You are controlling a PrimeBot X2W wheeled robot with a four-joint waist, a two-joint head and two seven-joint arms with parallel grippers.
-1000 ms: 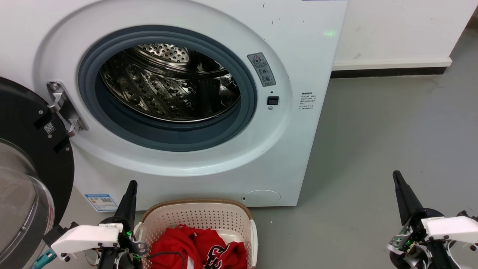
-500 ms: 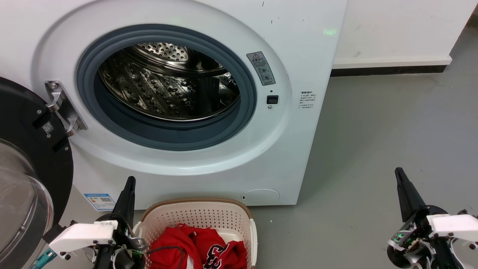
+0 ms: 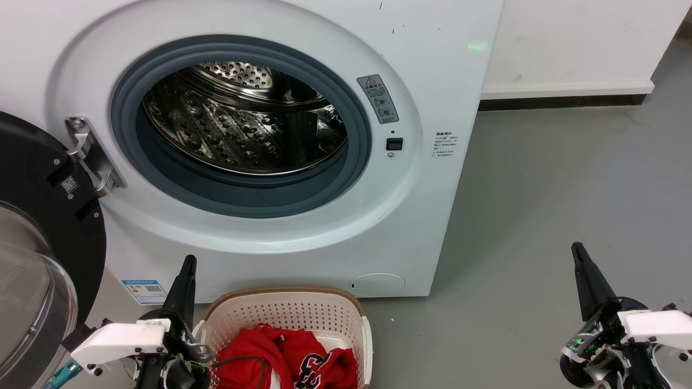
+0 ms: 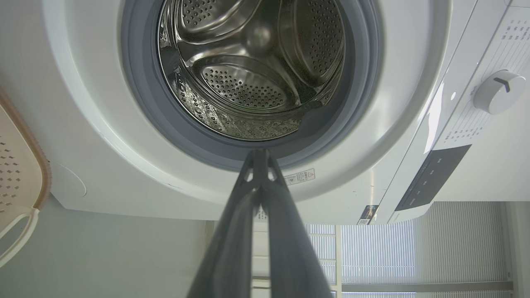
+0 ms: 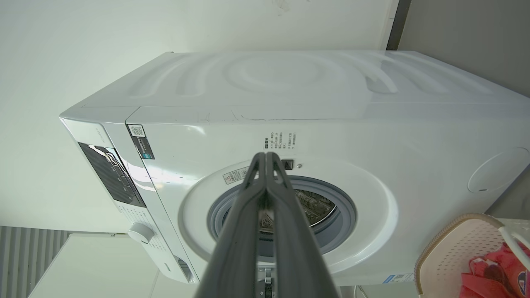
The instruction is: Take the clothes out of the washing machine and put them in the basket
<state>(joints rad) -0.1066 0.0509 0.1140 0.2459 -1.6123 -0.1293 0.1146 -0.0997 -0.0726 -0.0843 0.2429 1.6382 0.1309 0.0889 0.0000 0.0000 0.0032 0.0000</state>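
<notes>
— Clothes (image 3: pixel 286 359) location?
— A red bundle is seen inside the basket (image 3: pixel 286 316), piled on its base. White-and-black lettering is turned up on the right part of the pile.
— Basket position?
— It is set on the grey floor (image 3: pixel 540 189), just in front of the washing machine (image 3: pixel 432 81) and below the porthole. Its brown rim is faced toward the machine's lower panel.
— Machine state?
— The door (image 3: pixel 32 216) is swung open to the left, with the hinge exposed. Bare perforated steel is seen in the drum (image 3: pixel 243 129) through the grey seal.
— Left end effector (image 3: pixel 187 265)?
— It is held just left of the basket, with the fingers pointed up toward the machine front. The fingers are pressed together, tip against tip. In the left wrist view the tips are lined up on the porthole's grey rim.
— Right end effector (image 3: pixel 577 249)?
— It is held over bare floor to the right of the machine, well apart from the basket. The fingers are likewise pressed together, tip against tip. In the right wrist view the tips are seen against the machine's front, just beside the door latch.
</notes>
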